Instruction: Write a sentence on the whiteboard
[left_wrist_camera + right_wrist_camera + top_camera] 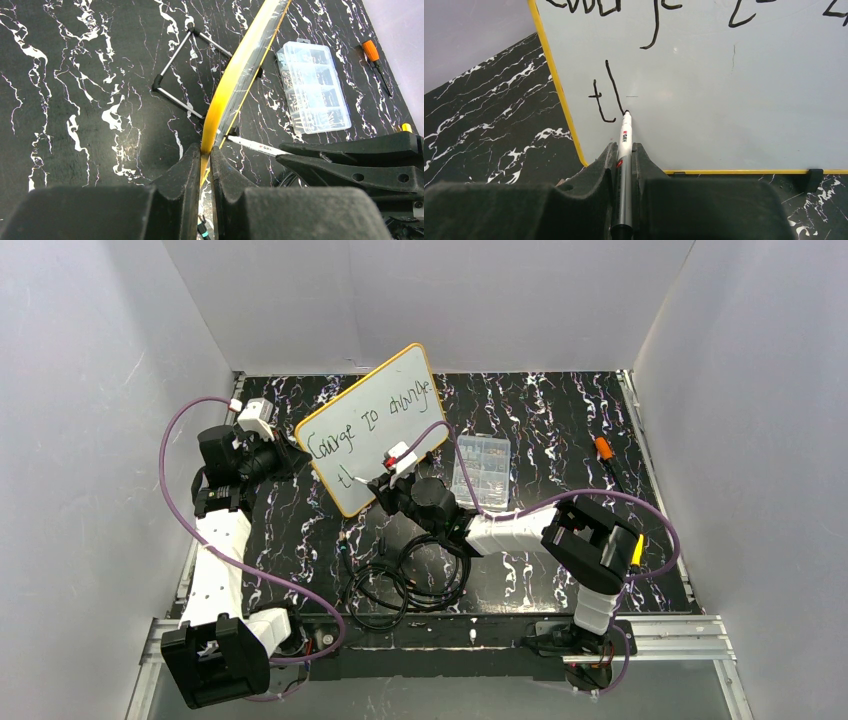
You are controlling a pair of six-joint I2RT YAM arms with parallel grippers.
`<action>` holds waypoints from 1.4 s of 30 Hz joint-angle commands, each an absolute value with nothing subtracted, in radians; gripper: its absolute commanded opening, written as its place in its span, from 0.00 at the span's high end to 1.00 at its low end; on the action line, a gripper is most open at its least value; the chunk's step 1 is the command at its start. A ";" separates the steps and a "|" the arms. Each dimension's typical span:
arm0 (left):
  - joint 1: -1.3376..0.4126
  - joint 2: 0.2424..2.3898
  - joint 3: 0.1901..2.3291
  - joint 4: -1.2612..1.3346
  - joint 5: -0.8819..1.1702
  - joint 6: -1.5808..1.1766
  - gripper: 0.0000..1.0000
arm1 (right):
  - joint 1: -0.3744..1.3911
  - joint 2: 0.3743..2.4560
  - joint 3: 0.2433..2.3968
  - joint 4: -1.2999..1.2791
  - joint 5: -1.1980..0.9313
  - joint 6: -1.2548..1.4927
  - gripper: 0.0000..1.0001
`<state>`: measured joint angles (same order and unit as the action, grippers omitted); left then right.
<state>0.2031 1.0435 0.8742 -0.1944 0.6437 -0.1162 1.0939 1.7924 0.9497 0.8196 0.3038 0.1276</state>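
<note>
Closest to our right wrist camera, the right gripper [624, 162] had its fingers shut tight on a white marker [625, 135]. Its tip touched the whiteboard [734, 100] at the foot of a tall stroke just beside a finished "t". The left gripper [205, 157] pinched the board's yellow rim at its left edge, jaws almost together, and held it tilted up; a wire stand [175, 75] showed behind it. The sentence [372, 422] read roughly "Courage to change" on its top line, with the second line barely begun.

We judged the step in hand to be an "h". It would go best with light, even pressure and the arch drawn rightward off the stem without lifting, while the left grip braced the board against the push.

On the marbled table [560, 420], right of the board, lay a clear parts box [481, 466]. Its lid was shut, and its compartments held small hardware that we could not identify.
</note>
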 commanded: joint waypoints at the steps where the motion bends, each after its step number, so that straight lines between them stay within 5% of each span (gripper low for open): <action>1: 0.200 1.039 0.885 -0.200 0.664 -0.123 1.00 | 1.092 1.769 0.984 0.910 0.347 0.117 0.99; 42: 0.200 1.035 0.884 -0.198 0.666 -0.125 1.00 | 1.092 1.743 0.908 0.862 0.419 0.173 0.99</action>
<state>0.2031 1.0439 0.8742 -0.1944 0.6445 -0.1204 1.0943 1.7943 0.9112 0.8085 0.3885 0.1730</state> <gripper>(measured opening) 0.085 0.198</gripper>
